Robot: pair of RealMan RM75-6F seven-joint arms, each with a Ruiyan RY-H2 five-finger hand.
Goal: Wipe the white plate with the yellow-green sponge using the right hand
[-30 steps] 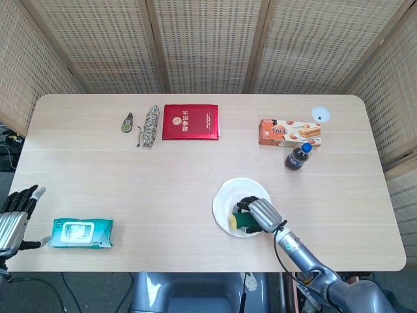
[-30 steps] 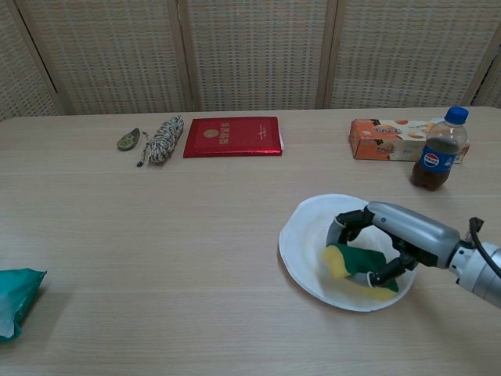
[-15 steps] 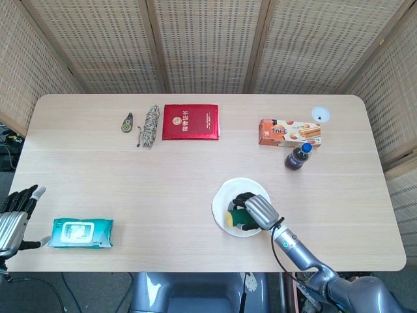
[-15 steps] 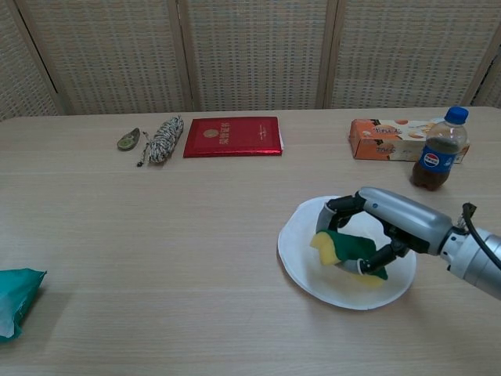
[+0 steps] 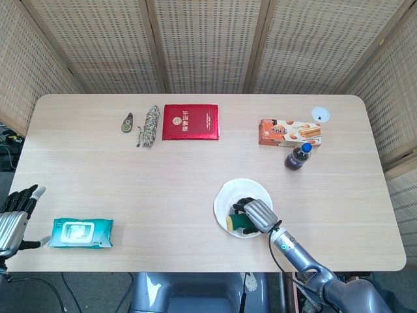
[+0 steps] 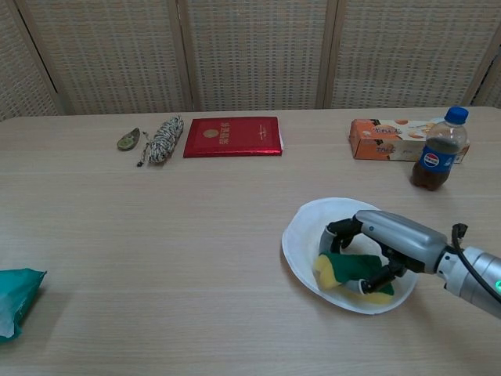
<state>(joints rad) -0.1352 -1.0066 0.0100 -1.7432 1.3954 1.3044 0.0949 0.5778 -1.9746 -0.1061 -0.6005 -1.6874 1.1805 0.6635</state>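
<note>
The white plate (image 5: 229, 194) (image 6: 307, 225) lies on the table's near right part. My right hand (image 5: 254, 214) (image 6: 383, 239) reaches into it from the right and grips the yellow-green sponge (image 5: 236, 223) (image 6: 338, 268), which is pressed against the plate's near side. Its yellow end points left, and its green side faces up under my fingers. My left hand (image 5: 15, 214) stays at the table's near left edge, fingers apart and holding nothing; only the head view shows it.
A teal wipes pack (image 5: 82, 233) (image 6: 14, 296) lies near left. A cola bottle (image 5: 298, 156) (image 6: 437, 150) and snack box (image 5: 289, 132) (image 6: 387, 139) stand beyond the plate. A red booklet (image 5: 190, 122) (image 6: 232, 136), rope bundle (image 5: 150, 125) and small white disc (image 5: 320, 115) sit farther back.
My right hand has slid the sponge back toward the plate's near side after a stroke toward its middle. The plate has shifted slightly. The left hand has not moved.
</note>
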